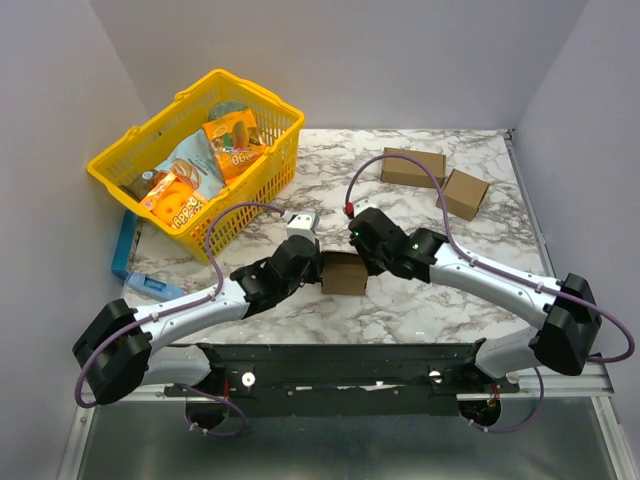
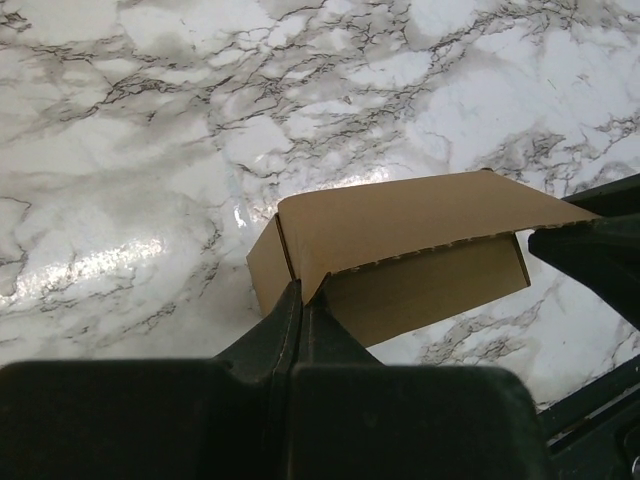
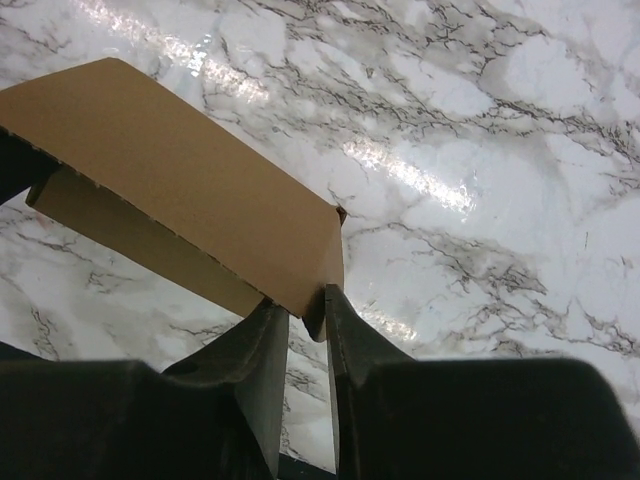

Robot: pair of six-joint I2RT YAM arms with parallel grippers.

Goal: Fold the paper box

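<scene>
Now, with the paper box (image 1: pixel 345 272) on the counter (image 1: pixel 420 310) between both arms, left fingers (image 2: pixel 280 330) pinching one lid corner and right fingers (image 3: pixel 255 350) slightly parted at the other, the lid wants even downward pressure so it closes squarely.

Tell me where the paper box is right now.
In the top view, the paper box sits near the middle of the marble table, directly between the left gripper on its left and the right gripper on its right.
</scene>
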